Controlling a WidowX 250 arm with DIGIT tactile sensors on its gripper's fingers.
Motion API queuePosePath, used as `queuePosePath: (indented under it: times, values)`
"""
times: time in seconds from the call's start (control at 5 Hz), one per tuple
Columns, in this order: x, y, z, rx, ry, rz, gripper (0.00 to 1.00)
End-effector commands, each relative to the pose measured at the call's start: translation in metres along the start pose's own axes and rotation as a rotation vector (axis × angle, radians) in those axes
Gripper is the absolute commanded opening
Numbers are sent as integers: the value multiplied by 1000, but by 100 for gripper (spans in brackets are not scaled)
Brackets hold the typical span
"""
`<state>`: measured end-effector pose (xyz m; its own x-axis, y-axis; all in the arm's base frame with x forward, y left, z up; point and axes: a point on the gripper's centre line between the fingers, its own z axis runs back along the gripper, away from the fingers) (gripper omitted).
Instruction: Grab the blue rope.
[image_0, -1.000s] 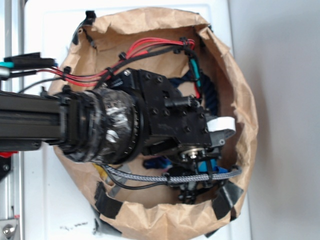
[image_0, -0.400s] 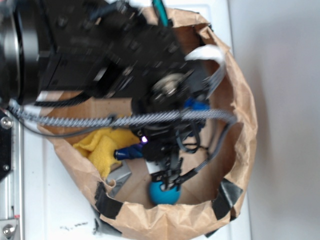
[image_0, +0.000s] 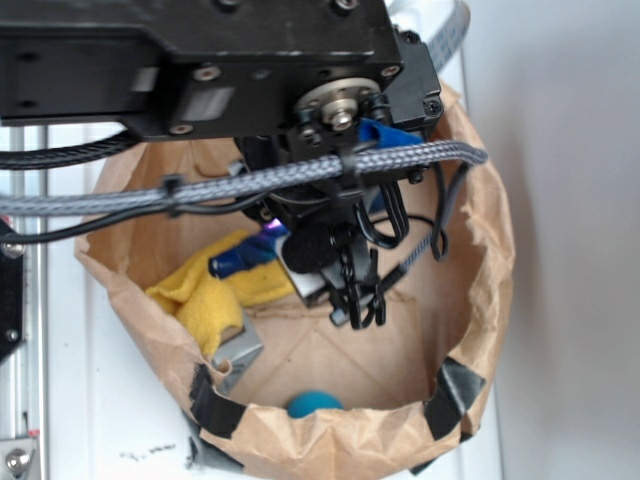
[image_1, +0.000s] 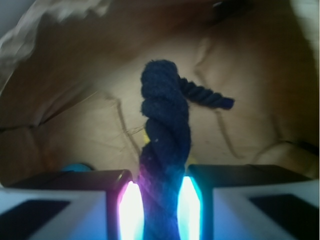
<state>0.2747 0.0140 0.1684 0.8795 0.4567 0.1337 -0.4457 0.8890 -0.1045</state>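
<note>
Wrist view shows the brown paper bag (image_1: 75, 100) spread wide beneath my gripper (image_1: 159, 205), whose glowing pads are clamped on the blue rope (image_1: 165, 125). Its long axis runs straight out from between my fingers, twisting away ahead of me.

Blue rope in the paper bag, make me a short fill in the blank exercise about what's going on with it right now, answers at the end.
1. The gripper is shut on the blue ____.
2. The blue rope and the other things sit inside a brown ____ bag.
3. A round turquoise ____ lies at the bag's near rim.
4. The cloth under the rope's glossy end is ____ in colour.

Missing words: rope; paper; ball; yellow
</note>
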Motion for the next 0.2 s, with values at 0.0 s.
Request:
queuePosePath:
  times: [0.0]
  values:
    - [7,-6,19,68,-72,22,0]
